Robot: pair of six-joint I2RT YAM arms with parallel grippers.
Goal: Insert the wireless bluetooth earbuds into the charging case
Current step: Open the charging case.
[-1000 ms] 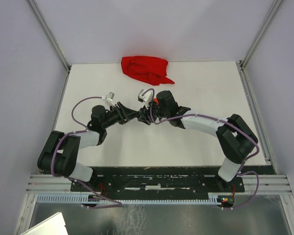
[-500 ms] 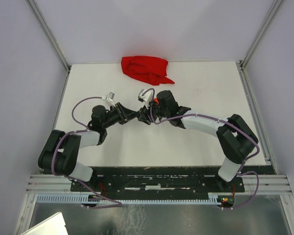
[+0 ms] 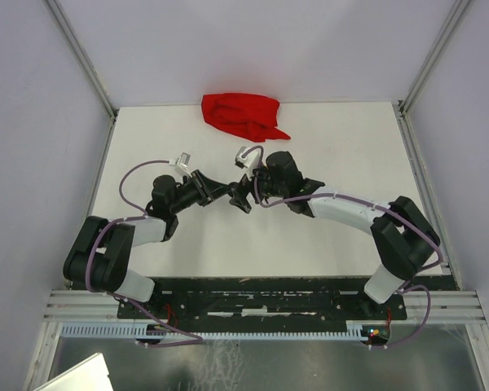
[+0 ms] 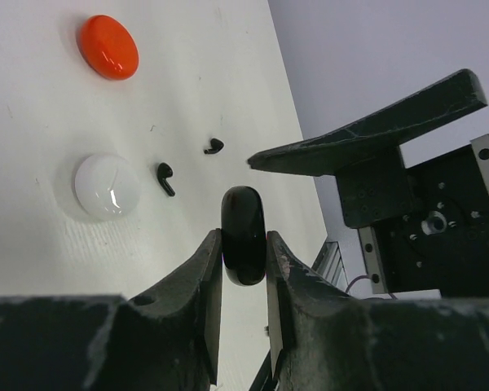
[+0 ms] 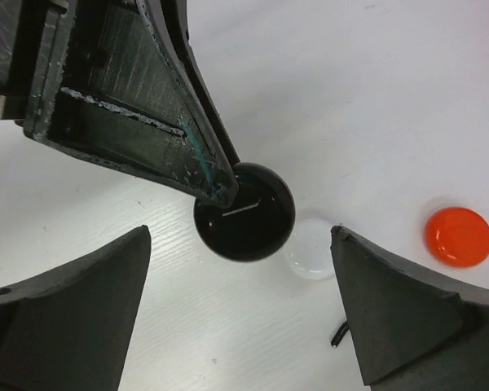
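Seen from above, two black arms reach in from the near edge of a white table [image 3: 350, 147] and meet near its middle. On the left, the left claw [image 3: 231, 194] is closed tight on a round black case [image 4: 243, 224], pinched on edge between its fingertips. Directly at its 3 o'clock, the right claw [image 3: 244, 194] faces it with its fingers spread wide, one on either side of the black case, gripping nothing. In the left wrist view, several things lie on the table beyond the held case. An orange case [image 4: 107, 46] sits at its 11 o'clock, well apart. A white case [image 4: 106, 186] sits at 9 o'clock. A black earbud [image 4: 165, 178] lies just right of the white case, at 10 o'clock. A second earbud [image 4: 214, 147] lies nearer 12 o'clock. Both lie loose on the table, apart from each other, inside no case. A crumpled red cloth [image 3: 240, 114] lies at the table's 12 o'clock edge.
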